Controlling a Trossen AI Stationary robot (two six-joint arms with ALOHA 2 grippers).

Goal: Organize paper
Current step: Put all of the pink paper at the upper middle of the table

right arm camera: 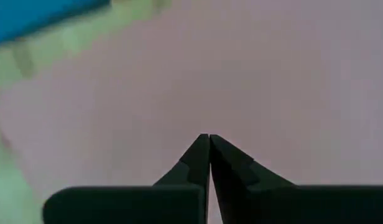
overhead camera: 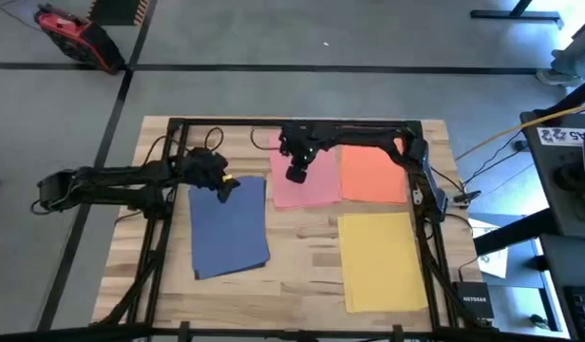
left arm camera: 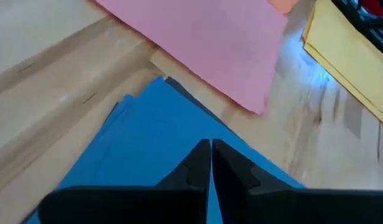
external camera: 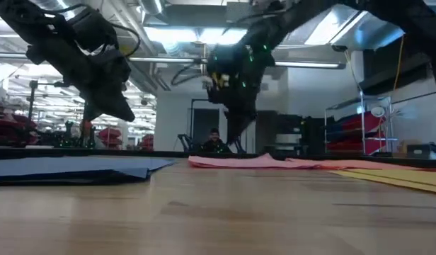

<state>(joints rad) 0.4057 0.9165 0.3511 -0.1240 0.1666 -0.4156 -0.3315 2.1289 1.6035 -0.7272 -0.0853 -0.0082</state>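
Four lots of paper lie flat on the wooden table. Blue paper (overhead camera: 229, 226), with several offset edges (left arm camera: 135, 106), is at the left. A pink sheet (overhead camera: 307, 182) is at the far middle and an orange-red sheet (overhead camera: 373, 174) lies beside it. Yellow paper (overhead camera: 383, 258) is at the near right. My left gripper (left arm camera: 210, 146) is shut and hangs above the blue paper's far right corner (overhead camera: 226, 185), clear of it in the low view (external camera: 126, 113). My right gripper (right arm camera: 209, 140) is shut and points down over the pink sheet (external camera: 236, 145). My right gripper comes from above with its shut fingertips just over the pink sheet's far part (right arm camera: 204, 118). I cannot tell whether they touch it. The sheet lies flat on the table.
A black frame (overhead camera: 302, 123) borders the table's far edge and sides. Cables run along the right side (overhead camera: 463, 195), and a small dark box (overhead camera: 475, 302) sits at the near right corner. Bare wood (overhead camera: 302, 275) lies between the blue and yellow paper.
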